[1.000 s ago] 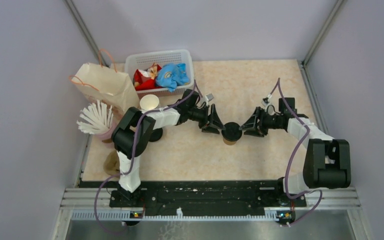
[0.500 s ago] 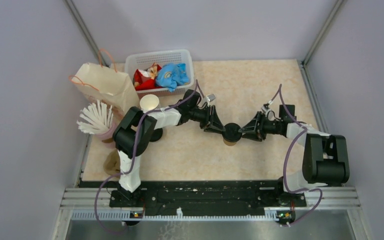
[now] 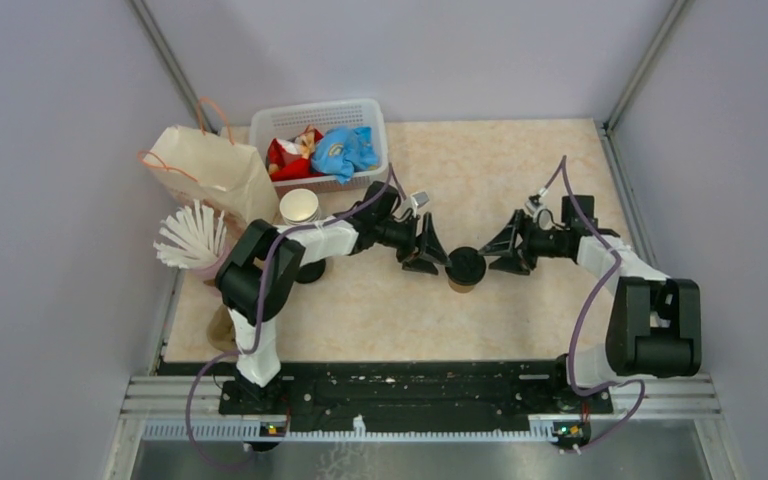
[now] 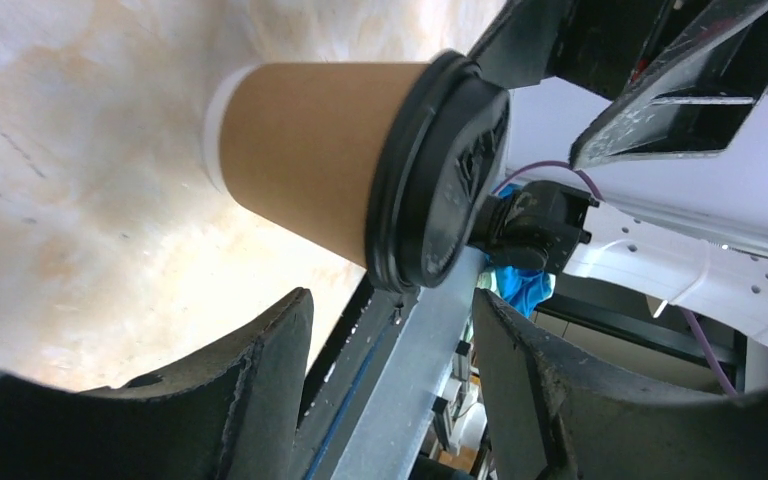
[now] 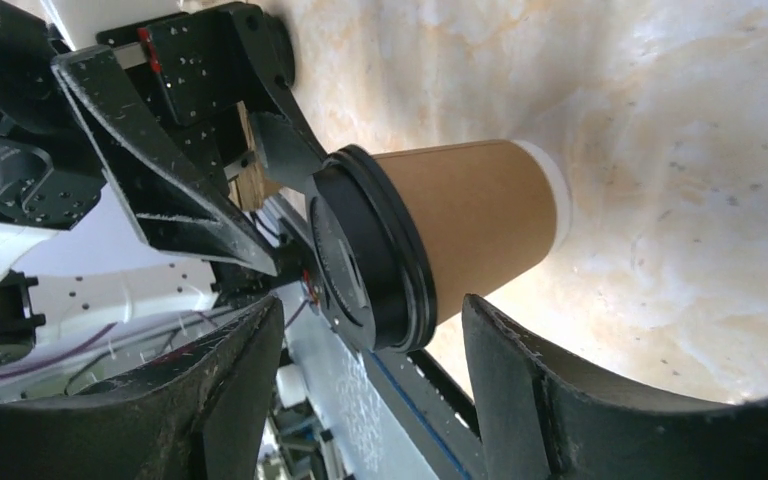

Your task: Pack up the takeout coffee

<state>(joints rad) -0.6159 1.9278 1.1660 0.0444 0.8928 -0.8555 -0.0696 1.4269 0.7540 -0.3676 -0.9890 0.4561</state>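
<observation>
Have opened the left gripper [image 3: 438,255] and right gripper [image 3: 498,255] wider by the takeout coffee [image 3: 467,268] since half a second ago, seen from above. Both now spread and empty, flanking the cup upright mid-table, well apart from the paper bag [image 3: 210,170]. Left wrist: parted fingers [image 4: 260,390], kraft wall ahead, so best close below the black lid, gently. Right wrist: likewise spread fingers [image 5: 540,400] short of the cup; better to grasp with one gripper only, keeping the other clear.
</observation>
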